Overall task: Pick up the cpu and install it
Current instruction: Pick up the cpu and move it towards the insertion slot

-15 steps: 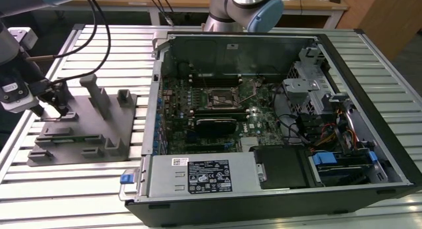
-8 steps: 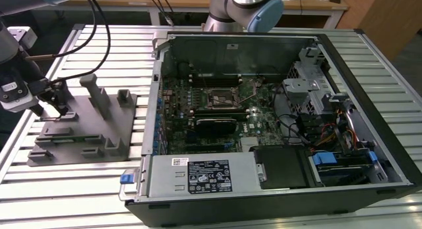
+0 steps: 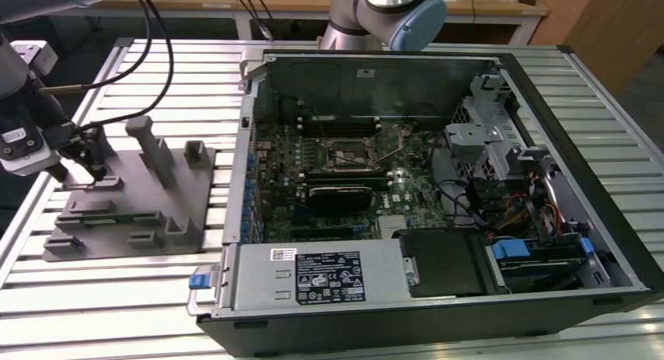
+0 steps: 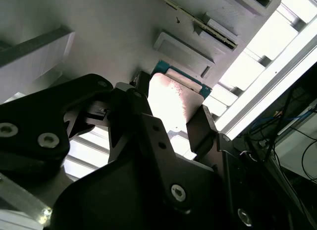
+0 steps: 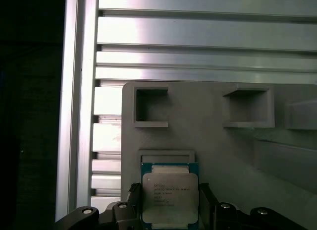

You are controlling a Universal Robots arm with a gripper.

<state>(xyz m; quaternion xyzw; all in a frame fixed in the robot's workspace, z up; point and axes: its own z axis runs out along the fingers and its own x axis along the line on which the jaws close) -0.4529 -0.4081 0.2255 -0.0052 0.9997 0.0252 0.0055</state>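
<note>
The gripper [image 3: 79, 173] is down on the grey tray [image 3: 124, 185]. Its two black fingers [image 4: 200, 128] press on two sides of the cpu [image 5: 170, 198], so it is closed on the cpu. The cpu sits flat between the fingers, low on the tray, with its shiny top up and a thin green rim around it. Just past the cpu is the rim of a shallow square pocket [image 5: 166, 154]. Farther on are two deeper square pockets [image 5: 151, 107]. A thin green strip [image 3: 109, 218] lies in a slot of the tray near the gripper, and tall posts [image 3: 155, 150] stand close by.

The tray edge is near the gripper. Beyond it are the table's silver slats [image 5: 198, 31], then the table's side rail [image 5: 77, 91].

The open computer case [image 3: 384, 88] is well apart from the gripper. The black socket [image 3: 347, 152] lies inside it.

The cpu top has small dark print. A silver box [image 3: 260, 286] in the case has a white label [image 3: 282, 253] and a black label [image 3: 332, 278].
</note>
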